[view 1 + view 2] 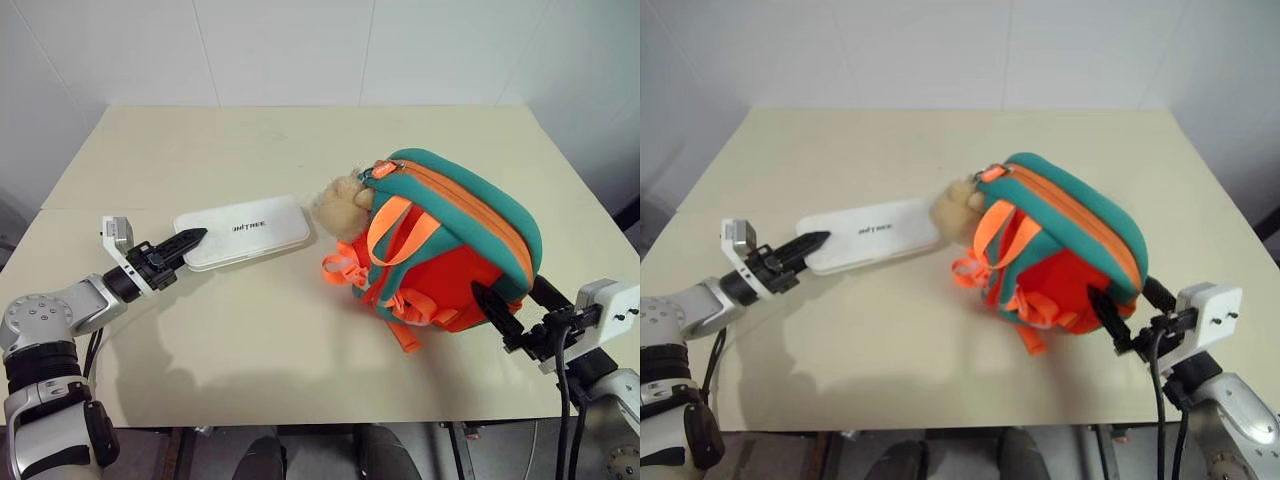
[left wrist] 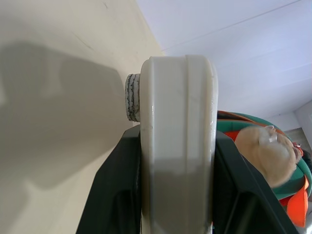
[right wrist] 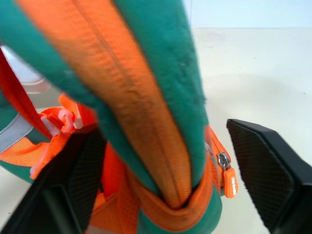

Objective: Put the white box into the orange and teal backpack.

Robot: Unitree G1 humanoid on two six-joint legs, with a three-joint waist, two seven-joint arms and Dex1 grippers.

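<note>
Table (image 1: 300, 360): backpack (image 1: 470, 250) lies on its side right of centre, zipper band looking closed. Box (image 1: 245, 232) is held level above the table to its left, far end near the plush charm (image 1: 343, 205). My left gripper (image 1: 185, 242) is clamped on the box's near end. My right gripper (image 1: 515, 305) is spread around the backpack's lower edge, gripping nothing. Risk: unheld, the backpack may slide when I push the box in.

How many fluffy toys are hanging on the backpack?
1. A tan plush toy sits at the top of the backpack, on the side facing the white box. More could be hidden behind the backpack.
</note>
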